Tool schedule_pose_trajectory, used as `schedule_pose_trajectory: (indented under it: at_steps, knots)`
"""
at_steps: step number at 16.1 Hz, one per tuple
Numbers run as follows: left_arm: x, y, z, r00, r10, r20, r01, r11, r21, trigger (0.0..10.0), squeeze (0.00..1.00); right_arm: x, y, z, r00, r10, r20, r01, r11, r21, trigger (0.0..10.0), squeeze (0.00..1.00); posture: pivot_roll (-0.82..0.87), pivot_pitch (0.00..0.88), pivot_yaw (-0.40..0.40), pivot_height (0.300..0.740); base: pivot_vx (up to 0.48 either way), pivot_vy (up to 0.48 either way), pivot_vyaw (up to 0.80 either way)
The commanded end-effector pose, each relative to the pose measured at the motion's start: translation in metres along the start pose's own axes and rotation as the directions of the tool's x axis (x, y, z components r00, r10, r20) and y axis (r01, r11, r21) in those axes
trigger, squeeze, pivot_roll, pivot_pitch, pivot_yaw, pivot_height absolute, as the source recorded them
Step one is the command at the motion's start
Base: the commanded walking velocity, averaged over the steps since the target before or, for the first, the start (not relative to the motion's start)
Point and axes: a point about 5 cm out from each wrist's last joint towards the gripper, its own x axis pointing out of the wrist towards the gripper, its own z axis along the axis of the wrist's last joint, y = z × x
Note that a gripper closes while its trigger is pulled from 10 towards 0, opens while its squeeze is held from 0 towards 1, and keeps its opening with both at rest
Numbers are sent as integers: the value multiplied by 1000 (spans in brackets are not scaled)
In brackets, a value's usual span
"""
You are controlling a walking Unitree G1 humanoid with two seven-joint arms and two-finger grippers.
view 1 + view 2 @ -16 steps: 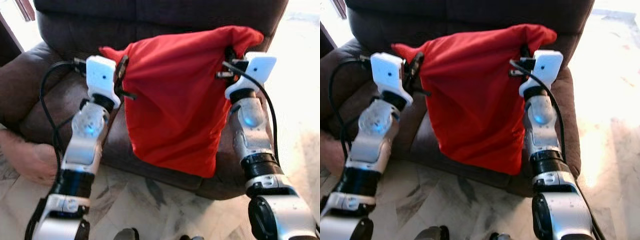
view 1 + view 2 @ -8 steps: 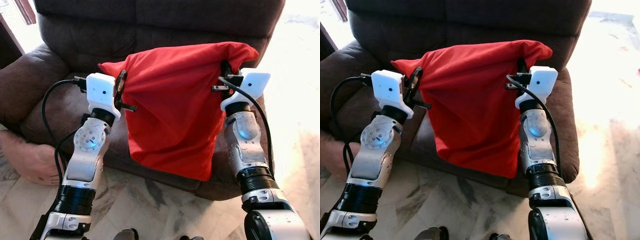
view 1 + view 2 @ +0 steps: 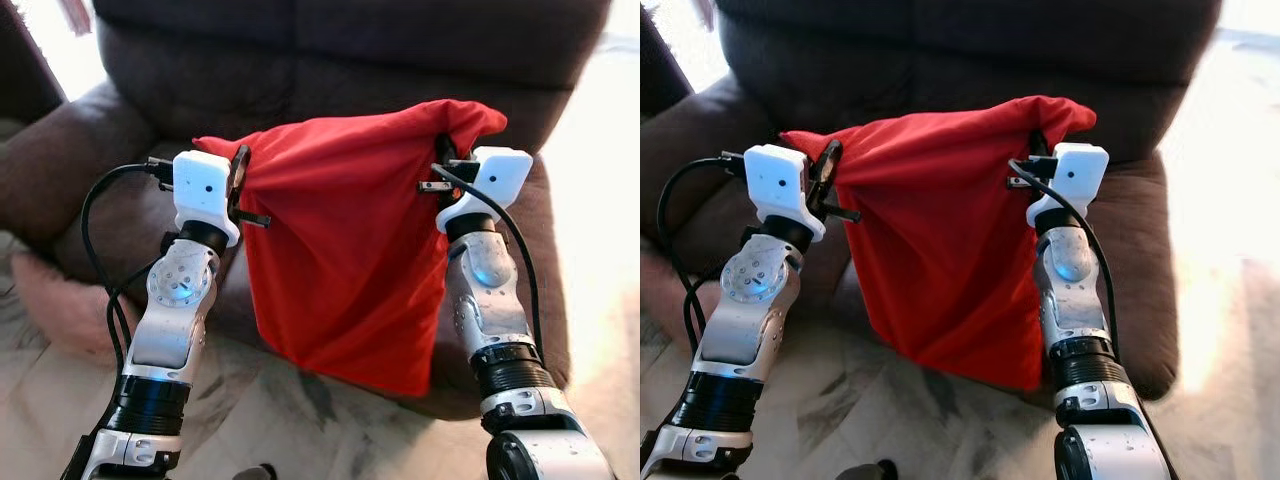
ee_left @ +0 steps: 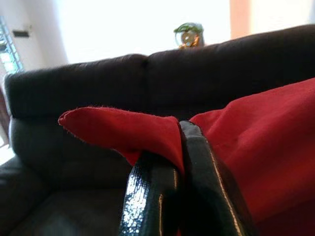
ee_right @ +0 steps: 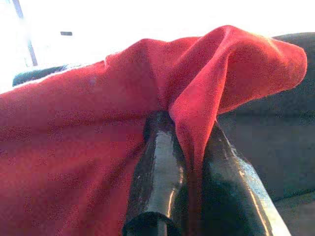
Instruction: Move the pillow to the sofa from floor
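Observation:
A red pillow [image 3: 345, 240] hangs in the air between my two arms, in front of a dark brown sofa [image 3: 300, 60]. My left gripper [image 3: 238, 168] is shut on the pillow's upper left corner [image 4: 123, 130]. The upper right corner [image 5: 231, 64] is pinched in my right gripper [image 3: 445, 150], which is shut on it. The pillow sags below both grips, and its lower edge hangs in front of the sofa seat's front edge [image 3: 230, 310], over the floor.
The sofa's armrest stands at the left [image 3: 60, 170] of the seat. A pink cushion [image 3: 60, 305] lies on the marble floor [image 3: 250, 420] by the armrest. A small ornament [image 4: 188, 35] sits behind the sofa back.
The view has shifted: the sofa now sits a little more to the right and the pillow slightly lower in the picture. Both grippers keep their hold on the pillow's top corners.

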Motion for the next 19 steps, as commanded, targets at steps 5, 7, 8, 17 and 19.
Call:
schedule_pose_trajectory:
  at_steps: [5,7,8,17,19]
  knots:
    - [5,8,22,996,30,83,-30,1000,6,10000,0,11,-8,41,984,-59,168,56,998,22,10000,0,178,137,5,740,338,0,0]
    - [9,5,28,995,9,102,-10,1000,6,10000,0,12,-8,41,984,-64,164,60,998,27,10000,0,180,131,7,740,339,0,-716]
    - [10,4,28,995,2,103,-3,1000,6,10000,0,11,-8,39,985,-65,162,64,998,14,10000,0,179,128,9,740,341,0,-650]
    - [11,6,35,994,-7,112,5,1000,15,10000,0,11,-8,42,983,-74,169,72,997,20,10000,0,182,135,10,740,345,0,0]
    - [12,7,36,993,-6,116,4,1000,16,10000,0,12,-8,43,982,-73,173,71,997,20,10000,0,181,135,10,740,349,0,0]
